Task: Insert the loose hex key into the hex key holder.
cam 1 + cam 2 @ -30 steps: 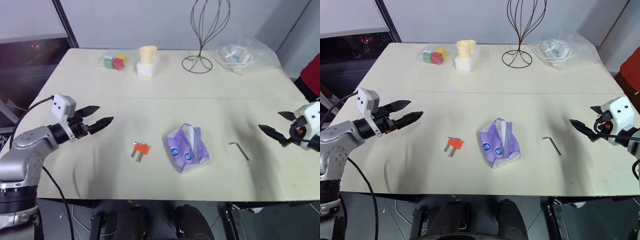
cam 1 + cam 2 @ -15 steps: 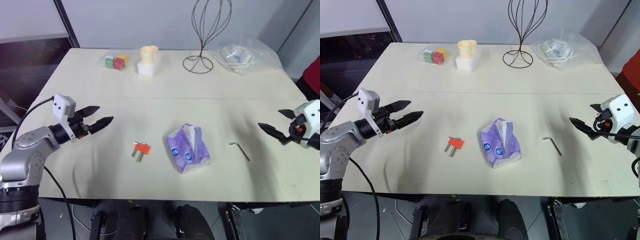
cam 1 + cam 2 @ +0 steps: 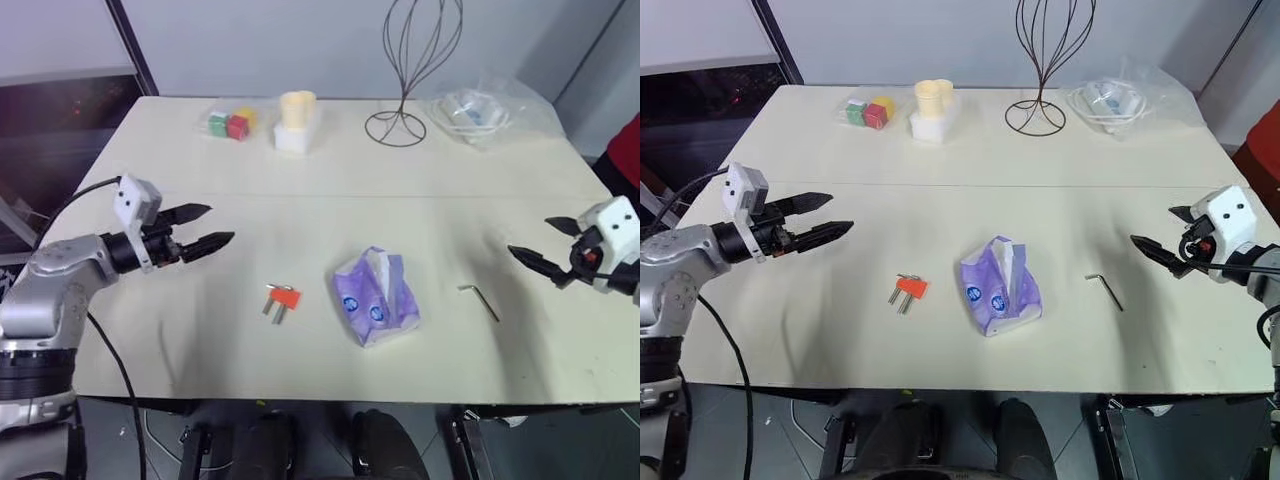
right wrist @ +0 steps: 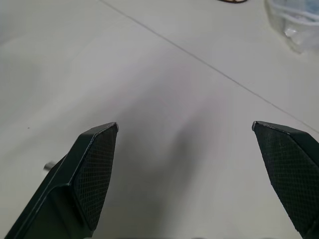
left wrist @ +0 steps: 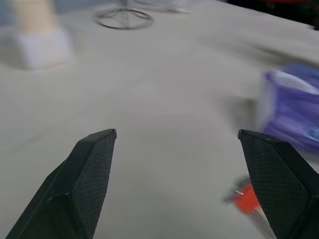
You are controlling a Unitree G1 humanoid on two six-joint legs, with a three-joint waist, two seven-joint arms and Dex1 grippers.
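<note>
The loose hex key (image 3: 480, 299), a thin dark L-shaped rod, lies flat on the table at the front right. The hex key holder (image 3: 284, 297), a small red-orange block with short grey keys sticking out, lies at the front, left of centre; the left wrist view shows the holder (image 5: 247, 198) blurred by one finger. My left gripper (image 3: 208, 227) hovers open above the table, left of the holder and apart from it. My right gripper (image 3: 538, 246) hovers open to the right of the key, nothing between its fingers.
A purple tissue pack (image 3: 377, 297) lies between holder and key. At the back stand coloured cubes (image 3: 229, 124), a cream cup on a white block (image 3: 296, 122), a wire stand (image 3: 398, 125) and a clear plastic bag (image 3: 478, 108). Red cloth (image 3: 626, 150) shows at the right edge.
My left gripper has swung a little to the right and turned more across the table. The right gripper has barely shifted. Key and holder lie where they were.
</note>
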